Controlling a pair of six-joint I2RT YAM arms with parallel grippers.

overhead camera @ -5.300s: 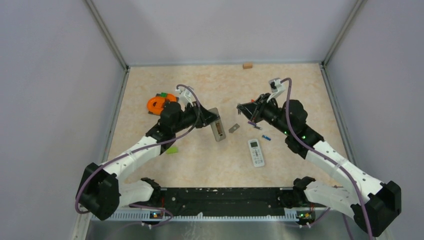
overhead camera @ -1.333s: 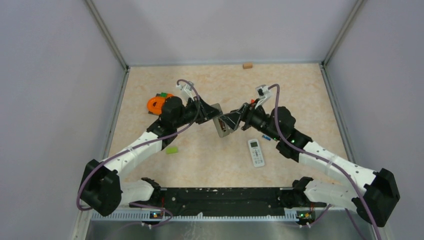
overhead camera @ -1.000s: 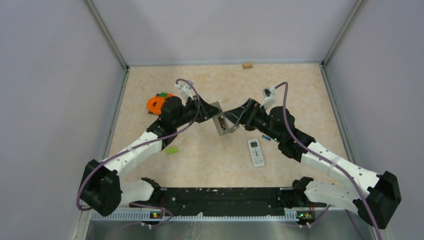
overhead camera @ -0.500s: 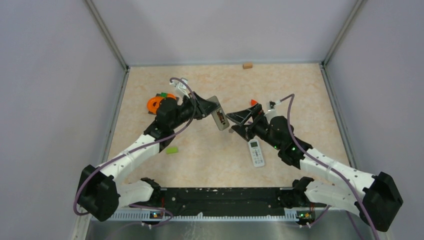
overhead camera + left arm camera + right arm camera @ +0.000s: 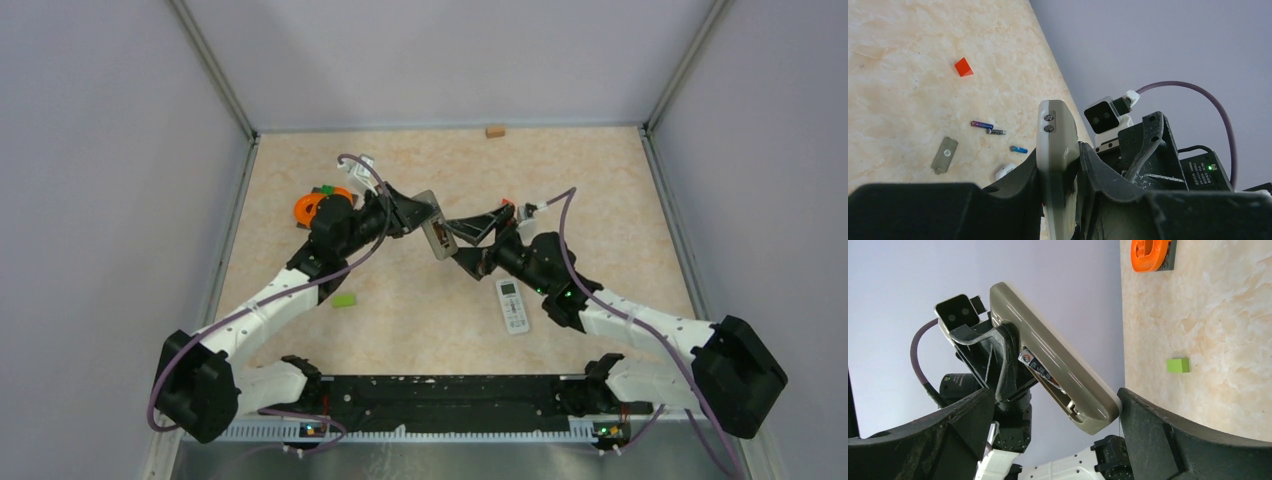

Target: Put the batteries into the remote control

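**Grip state.** The left gripper (image 5: 1058, 167) is closed part-way and clamped on the edges of the remote control (image 5: 1058, 357). It holds the remote tilted and clear of the table. The right gripper (image 5: 1055, 395) is spread to its full width and holds nothing. The lower end of the remote control sits between its two fingers, and as far as we can tell it touches neither.

**Change over the last second.** The right gripper was pressed against the open compartment with its fingers closer together. It has since spread wide and backed off slightly, while the left gripper has tipped the remote control further up. In the right wrist view we now see a labelled cylinder, the seated battery (image 5: 1040, 371), lying in the open compartment just ahead of the right gripper. We judge that one cell has been delivered and released. We cannot tell whether it is pressed fully home.

**Remaining stock.** The other cells lie on the table, beyond and below the left gripper's fingertips:
- a purple battery (image 5: 982, 124)
- a dark battery (image 5: 996, 132) just beside it
- a blue battery (image 5: 1018, 149) somewhat nearer the gripper

The grey cover plate (image 5: 944, 155) lies to their left. The red wedge block (image 5: 963, 66) lies farther out.

**Consequence.** The right gripper is free to close next, most likely on the lower end of the remote control. The left gripper should hold its present tilt, because a steeper angle could let the seated battery slide out.
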